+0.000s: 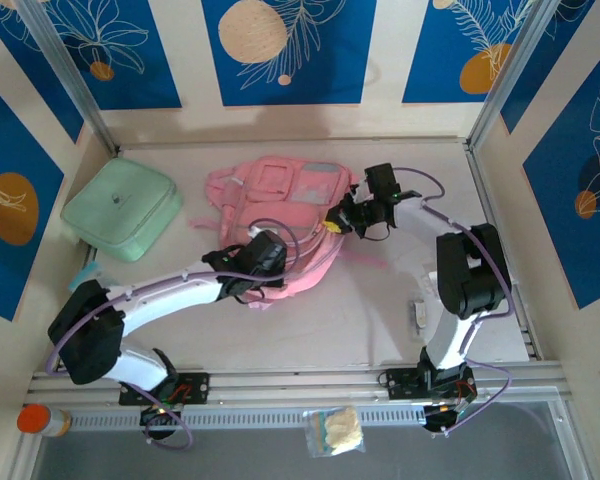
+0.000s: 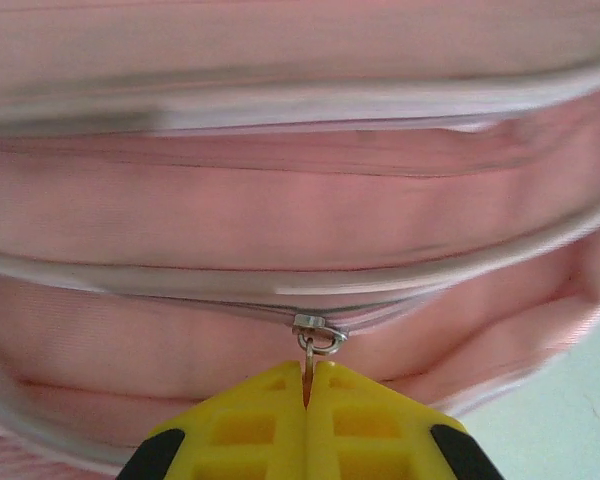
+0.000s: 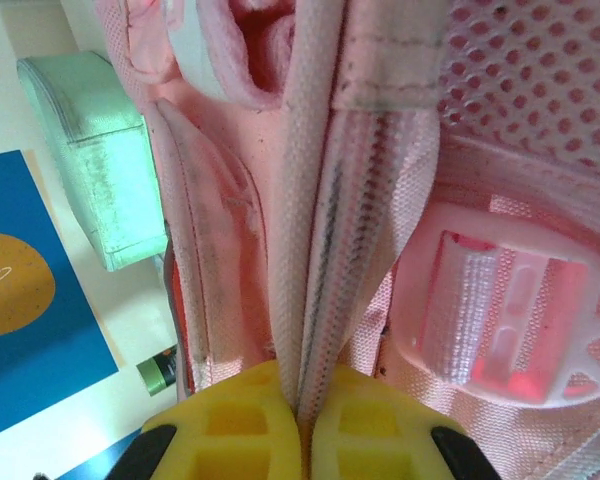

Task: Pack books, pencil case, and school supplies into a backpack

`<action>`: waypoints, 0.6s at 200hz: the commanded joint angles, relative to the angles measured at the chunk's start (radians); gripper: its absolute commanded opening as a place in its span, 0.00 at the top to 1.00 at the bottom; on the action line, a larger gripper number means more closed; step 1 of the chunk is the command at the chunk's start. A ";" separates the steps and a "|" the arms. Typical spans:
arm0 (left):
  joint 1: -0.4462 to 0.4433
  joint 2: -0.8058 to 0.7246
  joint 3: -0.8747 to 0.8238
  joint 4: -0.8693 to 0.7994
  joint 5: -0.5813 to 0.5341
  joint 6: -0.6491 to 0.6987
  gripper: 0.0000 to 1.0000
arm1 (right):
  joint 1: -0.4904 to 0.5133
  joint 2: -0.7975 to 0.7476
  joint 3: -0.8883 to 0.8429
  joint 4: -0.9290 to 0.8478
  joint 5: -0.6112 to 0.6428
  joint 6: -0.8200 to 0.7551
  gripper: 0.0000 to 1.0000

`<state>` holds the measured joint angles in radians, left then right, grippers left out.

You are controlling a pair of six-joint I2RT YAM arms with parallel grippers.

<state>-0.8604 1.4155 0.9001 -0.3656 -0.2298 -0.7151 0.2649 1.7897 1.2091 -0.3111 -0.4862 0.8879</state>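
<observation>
- Backpack lies mid-table, right of the green pouch.
- Left gripper pinches its zipper pull.
- Right gripper is clamped on a pink zippered edge.

The backpack sits mid-table toward the far side, square pouch to its left. Its near-edge zipper pull is in the left gripper, a right-side zippered edge in the right gripper.
</observation>
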 commanded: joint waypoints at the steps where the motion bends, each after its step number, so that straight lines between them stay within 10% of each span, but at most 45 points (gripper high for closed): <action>1: 0.014 -0.055 -0.041 -0.086 0.069 0.027 1.00 | -0.011 -0.021 0.047 -0.003 0.012 -0.066 0.99; 50: 0.011 -0.030 0.030 -0.030 0.151 0.034 1.00 | 0.068 -0.220 -0.208 0.138 0.032 0.140 0.48; 120: 0.004 -0.007 0.056 -0.001 0.176 0.042 1.00 | 0.325 -0.273 -0.364 0.366 0.270 0.452 0.32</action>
<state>-0.8436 1.4040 0.9154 -0.3744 -0.1104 -0.6964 0.5659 1.4773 0.8467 -0.0528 -0.3199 1.2160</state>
